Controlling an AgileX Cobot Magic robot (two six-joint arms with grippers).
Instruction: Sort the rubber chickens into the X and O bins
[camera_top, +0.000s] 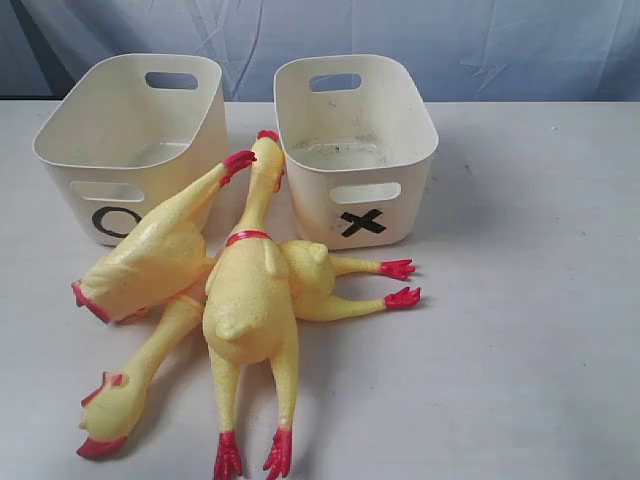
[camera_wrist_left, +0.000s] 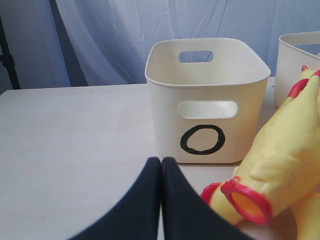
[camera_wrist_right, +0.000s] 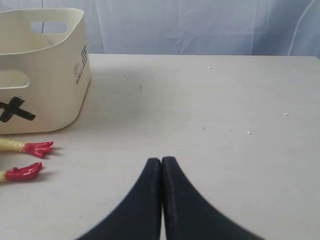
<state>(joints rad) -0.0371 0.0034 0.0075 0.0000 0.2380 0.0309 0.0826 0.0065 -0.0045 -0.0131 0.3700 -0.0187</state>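
Two cream bins stand at the back of the table: the O bin (camera_top: 75, 120) on the left and the X bin (camera_top: 410, 140) on the right. Three yellow rubber chickens lie piled before them. The top chicken (camera_top: 250, 295) points its head between the bins. A second chicken (camera_top: 150, 260) leans toward the O bin. A third chicken (camera_top: 315, 275) lies underneath, red feet toward the right. My left gripper (camera_wrist_left: 161, 160) is shut and empty, facing the O bin (camera_wrist_left: 170, 130), with a chicken (camera_wrist_left: 285, 145) beside it. My right gripper (camera_wrist_right: 161, 160) is shut and empty, beside the X bin (camera_wrist_right: 55, 90).
Both bins look empty inside. A blue-grey curtain (camera_top: 450, 40) hangs behind the white table (camera_top: 540, 300). Two red chicken feet (camera_wrist_right: 37, 148) lie on the table near the X bin in the right wrist view. Neither arm shows in the exterior view.
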